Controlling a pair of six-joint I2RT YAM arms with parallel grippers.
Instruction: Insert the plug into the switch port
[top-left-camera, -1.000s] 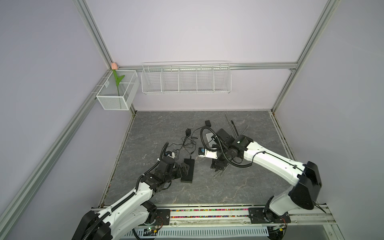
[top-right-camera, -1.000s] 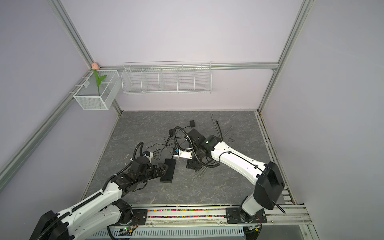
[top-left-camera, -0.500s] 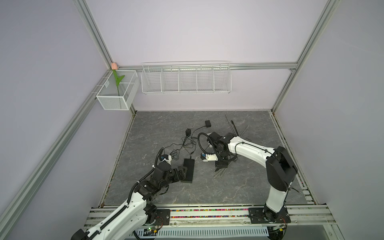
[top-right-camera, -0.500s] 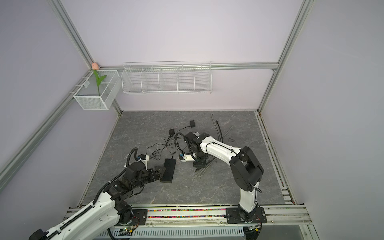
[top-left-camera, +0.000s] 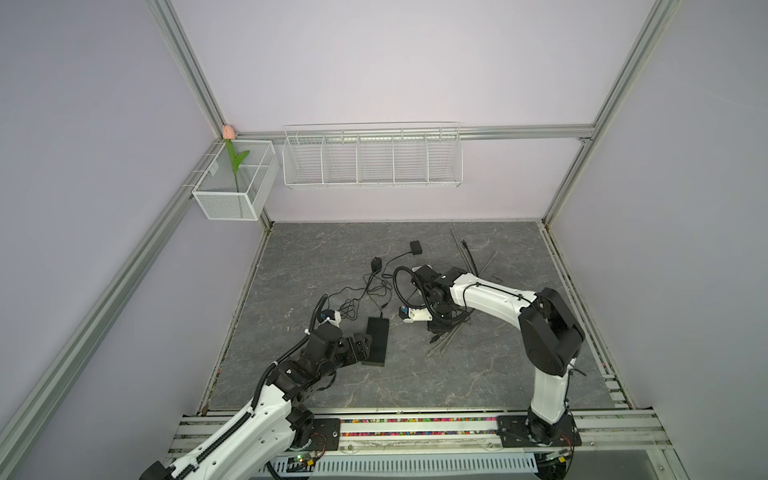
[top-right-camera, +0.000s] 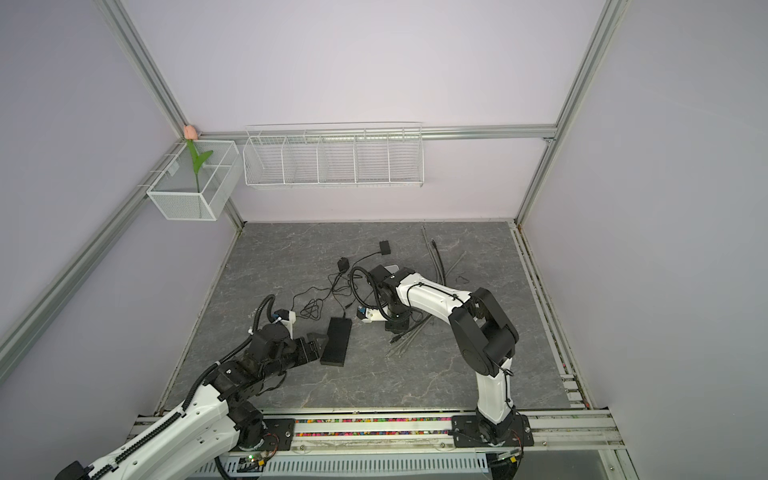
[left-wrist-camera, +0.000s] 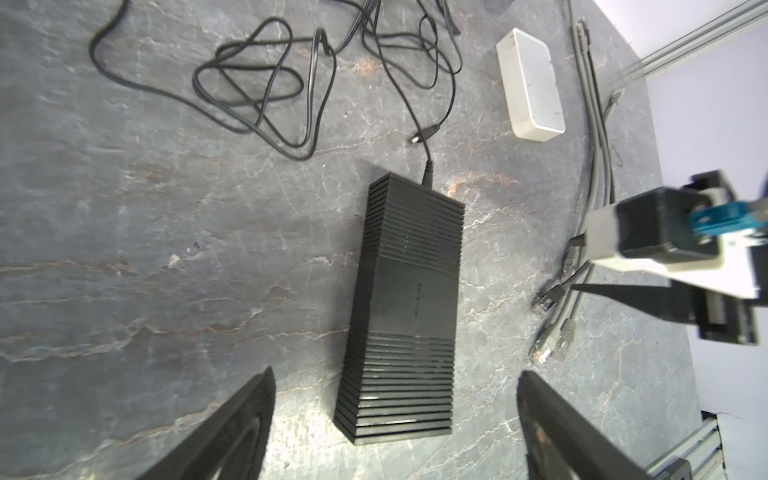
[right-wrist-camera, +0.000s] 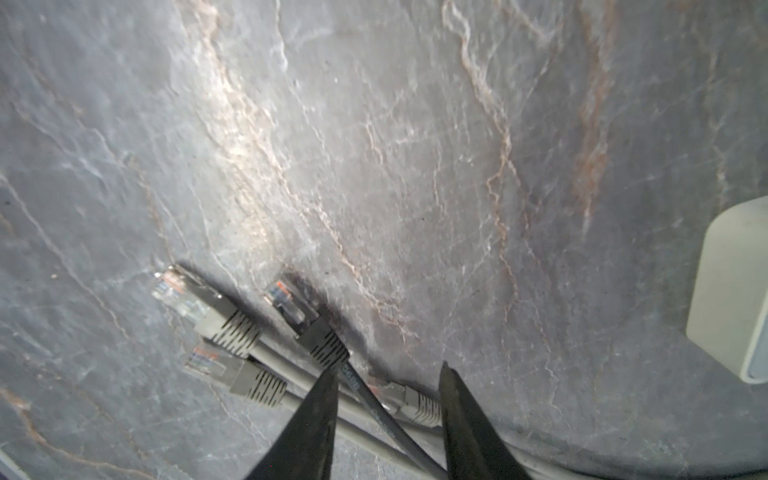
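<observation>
— What's the setting?
— A lilac-walled cell framed in aluminium. The tabletop (top-left-camera: 332, 257) is a grey slate-look slab veined in white and rust.
— Nearest the front?
— The left gripper (left-wrist-camera: 395, 376), jaws spread wide, sits at the near end of the switch (left-wrist-camera: 405, 307). I can't tell if it touches. The switch is a flat, black, ribbed box lying on the slate, with a thin lead entering its far end. Its ports I can't make out.
— And the plug?
— It lies loose on the slate, right of the switch. The right gripper (right-wrist-camera: 387, 368) points down, jaws part-spread astride the dark cable of the black-booted plug (right-wrist-camera: 299, 316), which lies just ahead of the fingertips. Whether a pad touches that cable I cannot tell. Three grey plugs (right-wrist-camera: 199, 307) with ribbed boots lie alongside. In both top views the arm hides part of this bundle.
— Further back?
— A white rounded box (left-wrist-camera: 530, 83), cut off at the frame edge in the right wrist view. Beyond it are two small black adapters (top-left-camera: 416, 247) trailing tangled leads.
— Containers?
— On the back wall there's a white wire shelf (top-left-camera: 372, 158) split into five bays. In the corner, a white mesh basket (top-left-camera: 226, 203) holds a tulip (top-left-camera: 237, 160) with a green stem and a pink bud.
</observation>
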